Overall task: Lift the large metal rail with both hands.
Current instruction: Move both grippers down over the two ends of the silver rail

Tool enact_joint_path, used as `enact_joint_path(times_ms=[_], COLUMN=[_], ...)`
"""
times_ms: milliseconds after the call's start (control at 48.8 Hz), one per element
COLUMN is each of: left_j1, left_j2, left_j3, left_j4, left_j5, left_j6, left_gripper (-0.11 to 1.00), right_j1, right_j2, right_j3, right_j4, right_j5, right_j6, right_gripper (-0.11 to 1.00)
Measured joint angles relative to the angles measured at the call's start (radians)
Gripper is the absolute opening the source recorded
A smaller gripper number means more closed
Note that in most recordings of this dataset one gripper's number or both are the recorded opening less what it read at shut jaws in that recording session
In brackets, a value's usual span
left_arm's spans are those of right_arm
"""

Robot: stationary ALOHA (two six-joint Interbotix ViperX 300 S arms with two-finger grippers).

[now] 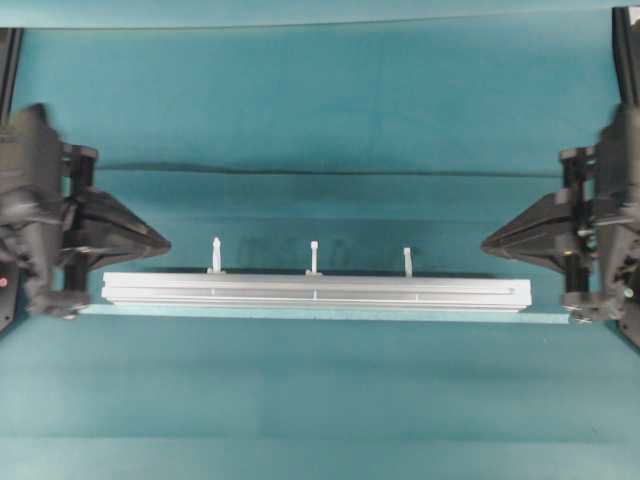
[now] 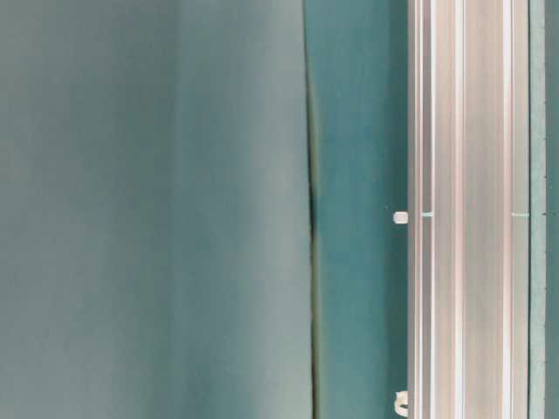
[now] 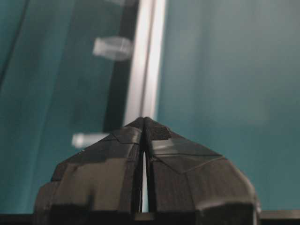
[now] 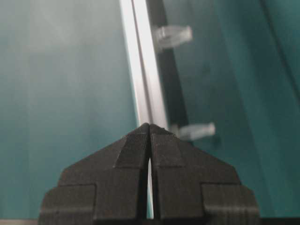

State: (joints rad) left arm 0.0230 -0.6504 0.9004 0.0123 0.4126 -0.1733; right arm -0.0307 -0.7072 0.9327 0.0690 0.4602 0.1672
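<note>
so the rail [image 1: 315,291] lies flat on the teal table [image 1: 320,100], running left to right across the middle of the overhead view, with three small white pegs [image 1: 313,256] standing along its far edge. a thin pale strip [image 1: 330,314] lies just beside its near edge and reaches a little past both ends.

the left gripper [image 1: 166,242] sits off the rail's left end, its wedge tip pointing inward, slightly beyond the far edge and above the corner; whether it touches the rail cannot be told from this view. the right gripper [image 1: 486,243] mirrors it at the right end, tip near the last peg, apart from the bar.

both pairs of jaws are pressed together, with nothing between them. from the left wrist view, the left gripper's [image 3: 144,119] tips meet in a point with the rail [image 3: 146,61] stretching away straight ahead. the right wrist view shows the same: the right gripper [image 4: 149,125] closed, and the rail [image 4: 140,61] running off ahead with pegs [image 4: 173,35] on its right side.

the table-level view shows mostly bare table, with the rail [image 2: 467,209] close up along the right side, grooves lengthwise.
</note>
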Motion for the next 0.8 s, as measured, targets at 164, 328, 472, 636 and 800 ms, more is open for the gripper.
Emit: enact_joint_path(times_ms=[164,328,472,636,800], left_j1=[-0.003,-0.003,-0.005,-0.005,-0.005], left_j2=[0.078,0.164,0.225,0.264,0.27], left_j3=[-0.041,-0.097,-0.13,-0.135,-0.137], left_j4=[0.0,0.002,0.003,0.003,0.003], left_j5=[0.106,0.227,0.262,0.265,0.27], left_j6=[-0.002,0.006,0.011,0.028,0.046], left_gripper=[-0.01,-0.01,-0.01,-0.01,-0.01], right_j1=[0.0,0.003,0.008,0.009,0.015], right_j2=[0.103,0.209,0.301,0.377,0.419], right_j3=[-0.057,-0.123,-0.195,-0.249,-0.276], right_j4=[0.0,-0.002,-0.008,-0.023,-0.025], right_j5=[0.132,0.262,0.377,0.477,0.483], right_j6=[0.006,0.006,0.003,-0.025,-0.063], right_gripper=[0.0,0.0,0.0,0.0,0.0])
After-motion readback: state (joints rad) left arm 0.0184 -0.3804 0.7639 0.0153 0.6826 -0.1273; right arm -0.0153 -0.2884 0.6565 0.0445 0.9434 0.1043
